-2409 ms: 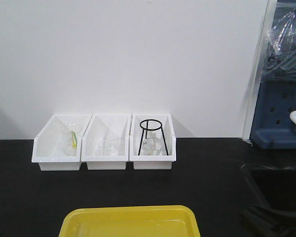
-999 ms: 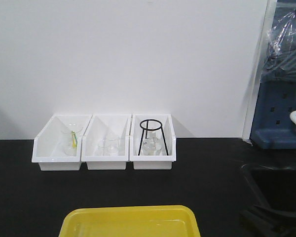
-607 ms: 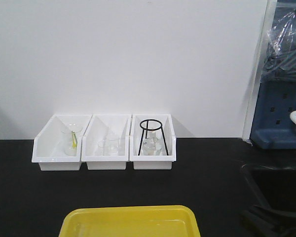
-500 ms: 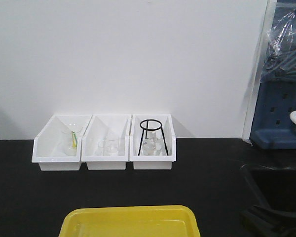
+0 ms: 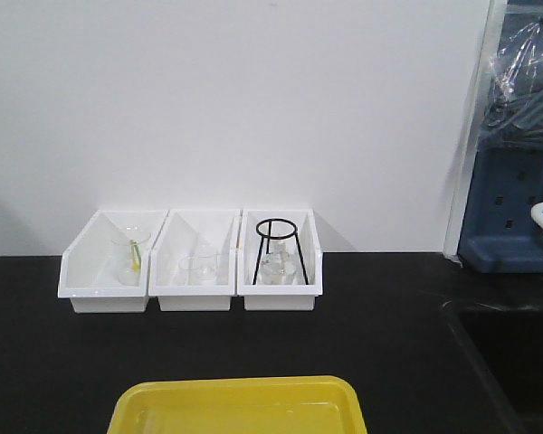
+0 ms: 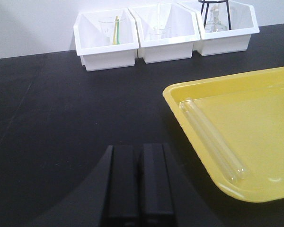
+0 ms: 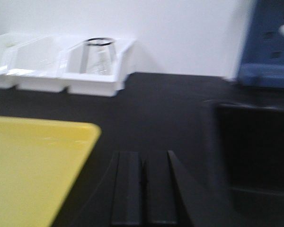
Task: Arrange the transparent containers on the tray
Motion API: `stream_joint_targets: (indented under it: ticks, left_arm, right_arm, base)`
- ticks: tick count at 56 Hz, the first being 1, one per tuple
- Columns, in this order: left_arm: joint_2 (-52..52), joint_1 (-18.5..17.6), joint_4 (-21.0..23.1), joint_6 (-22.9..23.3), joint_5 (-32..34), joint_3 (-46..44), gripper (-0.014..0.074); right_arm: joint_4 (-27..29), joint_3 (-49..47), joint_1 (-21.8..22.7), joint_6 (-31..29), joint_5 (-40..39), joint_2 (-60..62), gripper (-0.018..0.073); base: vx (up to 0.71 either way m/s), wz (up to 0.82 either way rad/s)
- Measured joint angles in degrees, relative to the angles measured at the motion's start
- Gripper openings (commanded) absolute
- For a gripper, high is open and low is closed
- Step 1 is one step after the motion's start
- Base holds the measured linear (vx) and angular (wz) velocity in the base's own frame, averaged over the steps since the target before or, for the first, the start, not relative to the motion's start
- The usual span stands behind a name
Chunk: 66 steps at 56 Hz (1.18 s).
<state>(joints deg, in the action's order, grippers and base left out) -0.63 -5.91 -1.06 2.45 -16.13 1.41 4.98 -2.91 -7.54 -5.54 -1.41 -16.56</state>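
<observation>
Two tubes (image 6: 213, 139) lie along the tray's (image 6: 177, 101) left rim, right of the empty, clenched left jaws; right jaws also clenched.

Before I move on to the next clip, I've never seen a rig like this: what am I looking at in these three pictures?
This is a two-armed robot at a black bench. One picture comes from a camera facing forward; the other two ride on the wrists, so each shows its own end effector at the bottom edge. The left end effector and right end effector both have their fingers pressed together and hold nothing. Near the robot lies a yellow tray; the left wrist view shows two clear test tubes lying side by side along its left edge. Against the wall stand three white bins holding glassware, the rightmost also holding a black wire stand.
</observation>
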Motion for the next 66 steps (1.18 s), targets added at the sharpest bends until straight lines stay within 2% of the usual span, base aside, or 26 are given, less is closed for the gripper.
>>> stream_joint_targets:
  ticks: [8,16,66]
  left_arm:
    - [0.0,0.0,0.0,0.0,0.0,0.0,-0.0008]
    - [0.0,0.0,0.0,0.0,0.05,0.0,-0.0008]
    - [0.0,0.0,0.0,0.0,-0.25,0.0,-0.0008]
  right_arm:
    - [-2.62,3.7,8.3,2.08,2.84,11.4,-0.0011]
    - [-3.21,4.61,11.92,2.64,4.96,16.9,-0.0011]
    - [-3.43,4.68,12.24,2.69,6.53,17.15,-0.0011]
  base:
    - [0.0,0.0]
    - [0.0,0.0]
    - [0.0,0.0]
